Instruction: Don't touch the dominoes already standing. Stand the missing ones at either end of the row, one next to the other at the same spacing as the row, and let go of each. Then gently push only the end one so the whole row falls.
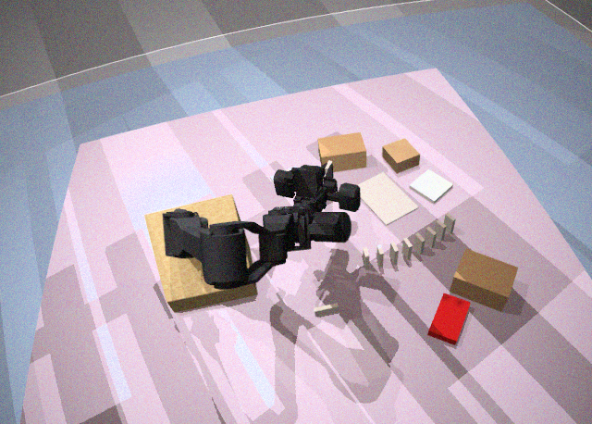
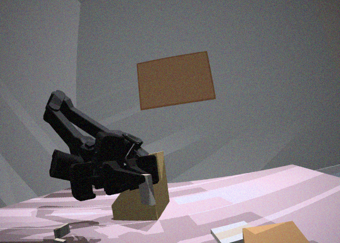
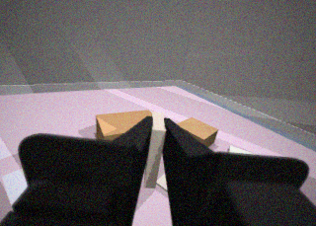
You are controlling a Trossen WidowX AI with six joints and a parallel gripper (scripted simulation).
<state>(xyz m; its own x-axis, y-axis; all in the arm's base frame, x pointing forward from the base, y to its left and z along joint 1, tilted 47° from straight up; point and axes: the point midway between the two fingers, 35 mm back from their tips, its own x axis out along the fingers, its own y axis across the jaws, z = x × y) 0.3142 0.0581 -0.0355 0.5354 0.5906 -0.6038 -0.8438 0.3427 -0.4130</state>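
My gripper [image 1: 328, 175] [image 2: 144, 179] [image 3: 157, 122] is shut on a pale domino [image 1: 329, 165] [image 2: 147, 191] [image 3: 155, 159]. The domino hangs below the fingertips, close to upright and slightly tilted, held above the table. Several pale dominoes stand in a slanting row in the top view, from the near-left end domino [image 1: 365, 256] to the far-right end domino [image 1: 449, 223]. The gripper is up and left of that row, away from it. Another pale domino [image 1: 326, 310] lies on the table, below and left of the row. The fingers partly hide the held domino.
Orange-brown boxes [image 1: 342, 154] [image 1: 400, 155] [image 3: 199, 129] stand beyond the gripper. A cream sheet [image 1: 387, 198] and a white pad [image 1: 431, 185] lie behind the row. Another brown box [image 1: 484, 280] and a red block [image 1: 449, 317] are on its near-right side.
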